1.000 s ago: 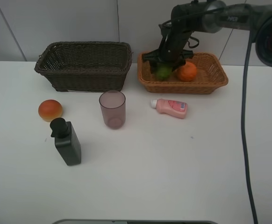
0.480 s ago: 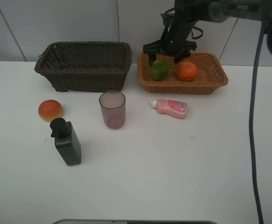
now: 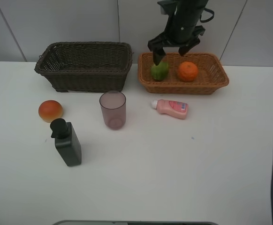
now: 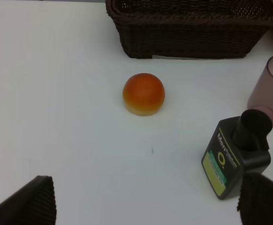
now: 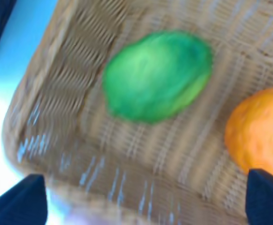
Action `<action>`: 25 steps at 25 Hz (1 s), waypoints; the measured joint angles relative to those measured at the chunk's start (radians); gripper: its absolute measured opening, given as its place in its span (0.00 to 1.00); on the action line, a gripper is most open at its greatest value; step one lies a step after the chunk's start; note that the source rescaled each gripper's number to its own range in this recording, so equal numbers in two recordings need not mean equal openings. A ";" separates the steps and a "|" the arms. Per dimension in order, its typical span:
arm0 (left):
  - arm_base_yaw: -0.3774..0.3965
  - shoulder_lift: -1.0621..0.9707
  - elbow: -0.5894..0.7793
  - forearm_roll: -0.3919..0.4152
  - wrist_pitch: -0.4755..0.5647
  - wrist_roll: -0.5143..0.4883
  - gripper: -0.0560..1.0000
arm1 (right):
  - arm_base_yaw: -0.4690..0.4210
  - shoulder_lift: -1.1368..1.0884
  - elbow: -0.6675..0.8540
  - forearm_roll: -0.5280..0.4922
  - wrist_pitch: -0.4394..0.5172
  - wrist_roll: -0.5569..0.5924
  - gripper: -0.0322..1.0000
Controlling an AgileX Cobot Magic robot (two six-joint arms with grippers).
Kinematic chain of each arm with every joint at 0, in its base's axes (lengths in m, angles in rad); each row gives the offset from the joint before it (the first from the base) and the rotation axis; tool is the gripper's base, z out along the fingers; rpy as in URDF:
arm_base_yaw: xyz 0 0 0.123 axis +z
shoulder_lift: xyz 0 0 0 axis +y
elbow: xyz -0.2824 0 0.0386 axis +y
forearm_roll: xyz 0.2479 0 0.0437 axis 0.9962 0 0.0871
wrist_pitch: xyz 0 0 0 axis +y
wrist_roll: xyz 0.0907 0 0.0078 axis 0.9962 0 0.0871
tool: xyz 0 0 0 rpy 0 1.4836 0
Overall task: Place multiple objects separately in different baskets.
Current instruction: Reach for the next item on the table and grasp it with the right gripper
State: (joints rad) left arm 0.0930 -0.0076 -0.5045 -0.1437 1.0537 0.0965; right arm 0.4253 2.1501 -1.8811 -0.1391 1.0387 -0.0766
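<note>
Use the cup (image 3: 112, 109) as your mark. Your right jaws hang wide and hold nothing, behind the cup and to its right, over the tan basket (image 3: 207, 86). The lime (image 3: 159, 71) lies in that basket under them. The tangerine (image 3: 188, 71) lies in there too, on the lime's far side from the cup. The dark basket (image 3: 85, 79) sits behind the cup, a bit to its left. The bottle (image 3: 172, 108) lies flat on the bench (image 3: 174, 164), right of the cup. The bun (image 3: 50, 110) sits left of the cup. The pump (image 3: 67, 143) stands in front of the cup, to its left. Your left jaws are wide too and hold nothing, over the bench by the pump.
</note>
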 joint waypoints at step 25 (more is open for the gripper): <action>0.000 0.000 0.000 0.000 0.000 0.000 1.00 | 0.075 -0.301 0.736 0.027 -0.341 -0.681 0.84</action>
State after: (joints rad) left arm 0.0930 -0.0076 -0.5045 -0.1437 1.0537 0.0965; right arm 0.5001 1.8493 -1.1453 -0.1126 0.6978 -0.7575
